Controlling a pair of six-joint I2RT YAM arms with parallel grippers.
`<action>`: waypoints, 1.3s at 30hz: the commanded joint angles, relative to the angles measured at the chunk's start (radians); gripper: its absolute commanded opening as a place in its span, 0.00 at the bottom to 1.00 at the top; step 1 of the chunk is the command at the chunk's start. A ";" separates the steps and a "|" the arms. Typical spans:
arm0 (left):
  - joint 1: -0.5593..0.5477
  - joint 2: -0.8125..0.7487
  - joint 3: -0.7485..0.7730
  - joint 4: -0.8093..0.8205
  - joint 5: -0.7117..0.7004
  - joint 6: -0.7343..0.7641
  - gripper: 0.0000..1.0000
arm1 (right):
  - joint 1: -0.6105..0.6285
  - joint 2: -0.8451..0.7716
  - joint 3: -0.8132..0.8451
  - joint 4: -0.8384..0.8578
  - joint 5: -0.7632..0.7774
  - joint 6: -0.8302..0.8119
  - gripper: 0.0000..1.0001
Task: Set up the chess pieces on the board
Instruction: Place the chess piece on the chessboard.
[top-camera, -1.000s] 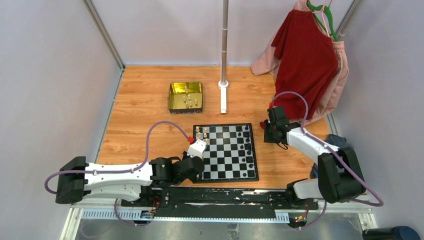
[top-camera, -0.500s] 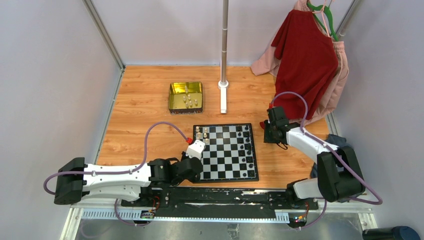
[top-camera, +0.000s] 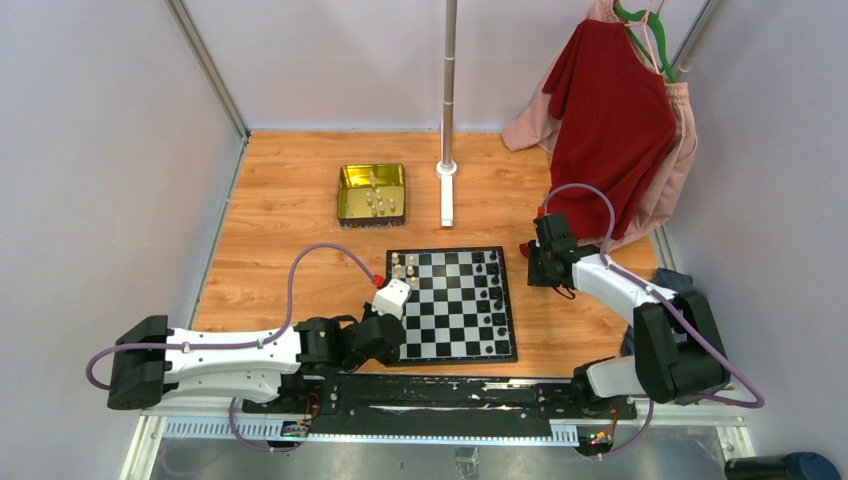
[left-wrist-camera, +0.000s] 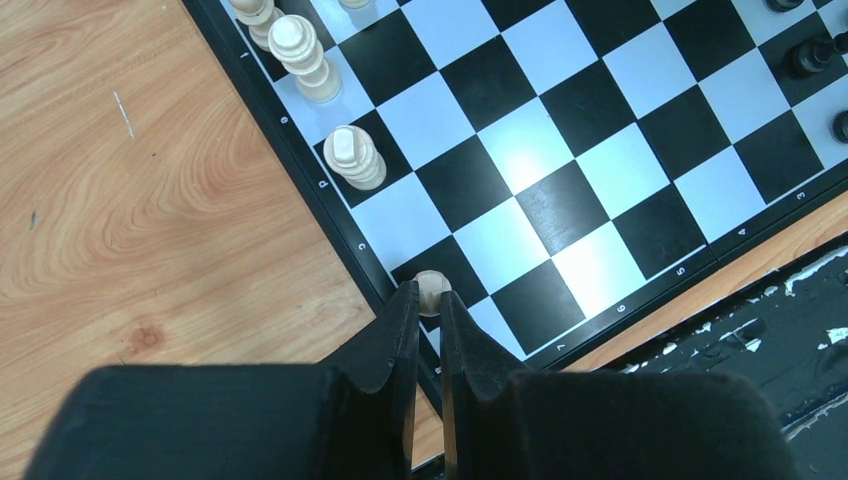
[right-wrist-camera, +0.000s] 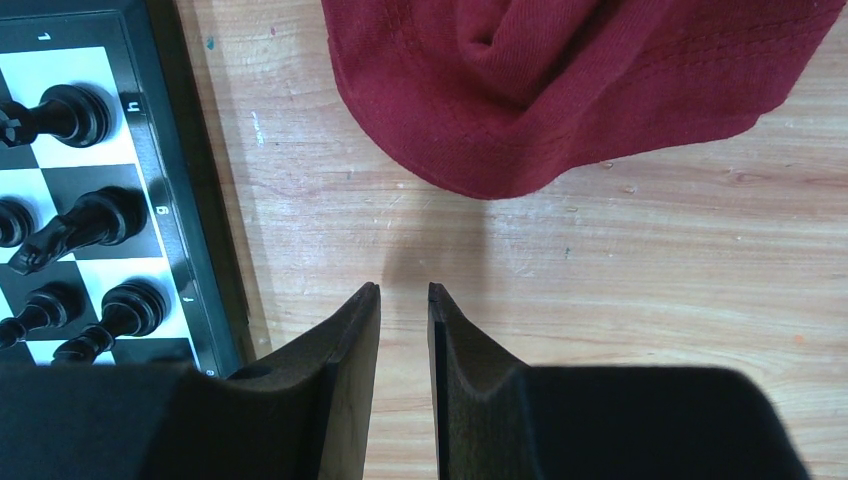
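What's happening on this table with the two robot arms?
The left gripper is closed on a pale chess piece at the left edge of the board. A few pale pieces stand along that side; black pieces line the opposite side. The right gripper hangs open and empty over the table beside the board.

The border of the board (left-wrist-camera: 340, 215) is carrying small pale marks. In the left wrist view c, d, e are running toward 11 o'clock, and 7 down to 3 toward 2 o'clock. In the right wrist view h, g, f are showing at 9 o'clock.
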 joint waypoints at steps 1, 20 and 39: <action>-0.006 0.003 -0.006 0.038 -0.015 0.008 0.00 | 0.006 0.010 0.010 -0.004 0.008 -0.015 0.29; -0.006 0.041 -0.003 0.042 0.008 0.008 0.09 | 0.006 0.004 0.006 -0.002 0.005 -0.014 0.29; -0.007 -0.004 0.049 -0.054 -0.026 0.004 0.37 | 0.006 0.004 0.009 -0.003 0.002 -0.014 0.29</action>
